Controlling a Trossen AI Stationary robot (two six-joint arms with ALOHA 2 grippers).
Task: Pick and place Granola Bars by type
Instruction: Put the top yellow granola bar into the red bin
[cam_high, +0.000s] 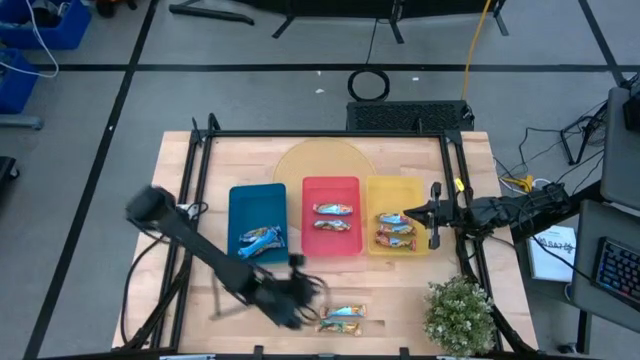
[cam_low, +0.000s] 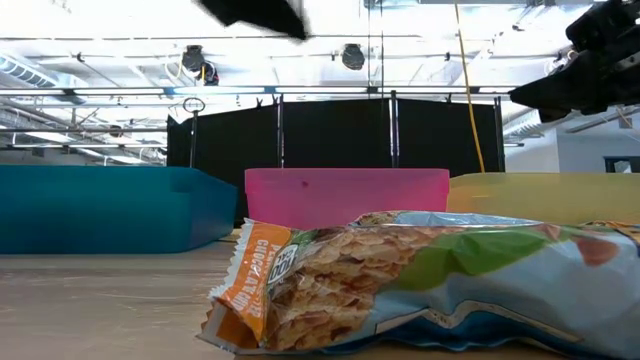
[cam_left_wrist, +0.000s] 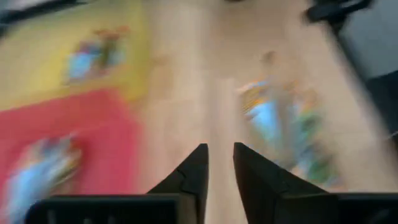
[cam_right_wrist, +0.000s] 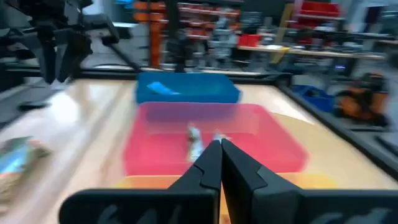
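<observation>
Near the table's near edge lie loose wrapped bars (cam_high: 343, 318), tan and light blue with orange ends; they fill the front of the low view (cam_low: 400, 290). My left gripper (cam_high: 292, 297) hovers just left of them, narrowly open and empty (cam_left_wrist: 220, 158). The blue tray (cam_high: 257, 205) holds bright blue bars (cam_high: 260, 240). In the red tray (cam_high: 331, 190) lie two bars (cam_high: 333, 217). The yellow tray (cam_high: 395, 190) holds several bars (cam_high: 396, 231). My right gripper (cam_high: 410, 216) is shut and empty above the yellow tray (cam_right_wrist: 221, 149).
A potted plant (cam_high: 460, 312) stands at the near right corner, close to the loose bars. A pale round mat (cam_high: 322, 160) lies beyond the trays. Black frame rails (cam_high: 200, 180) run along the table's sides. Bare wood lies left of the blue tray.
</observation>
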